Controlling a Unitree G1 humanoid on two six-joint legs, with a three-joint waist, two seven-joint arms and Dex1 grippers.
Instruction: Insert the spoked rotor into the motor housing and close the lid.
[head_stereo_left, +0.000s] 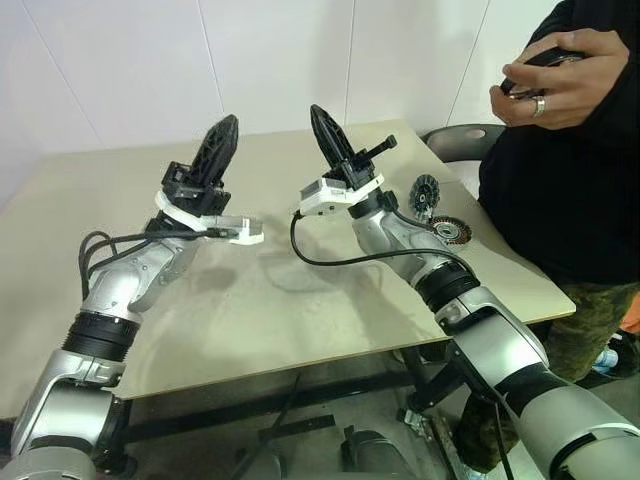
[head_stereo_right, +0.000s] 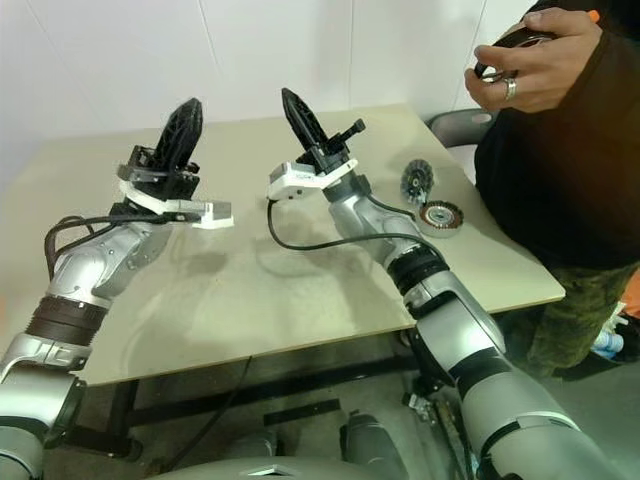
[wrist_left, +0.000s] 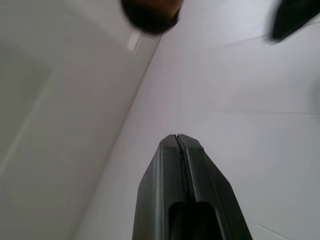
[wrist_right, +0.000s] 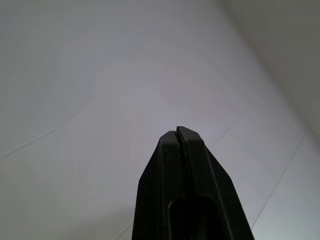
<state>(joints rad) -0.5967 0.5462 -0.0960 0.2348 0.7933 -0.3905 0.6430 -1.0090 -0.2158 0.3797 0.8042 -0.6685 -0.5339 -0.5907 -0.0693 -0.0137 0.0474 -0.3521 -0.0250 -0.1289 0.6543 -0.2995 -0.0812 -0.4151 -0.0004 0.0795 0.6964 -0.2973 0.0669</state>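
Two robot arms are raised above a beige tabletop (head_stereo_left: 250, 300), each gripper tilted upward toward the white wall behind. The left gripper (head_stereo_left: 222, 130) hangs over the left half of the tabletop, its jaws clenched tight on nothing; the wrist view shows the two black fingers (wrist_left: 172, 170) pressed flat together. The right gripper (head_stereo_left: 322, 118) is raised near the middle of the tabletop, its jaws likewise clamped together and empty. The motor housing (head_stereo_left: 449, 233), a shallow round shell with copper-coloured windings, lies flat near the right edge of the tabletop, to the right of the right arm. Just beyond it, on its far side, a round dark part with radial ribs (head_stereo_left: 425, 193) stands tilted up on edge; whether this is the lid or the spoked rotor cannot be told. At the right side of the scene a person in a black top stands beside the tabletop, a hand (head_stereo_left: 550, 85) with a ring holding a small dark device.
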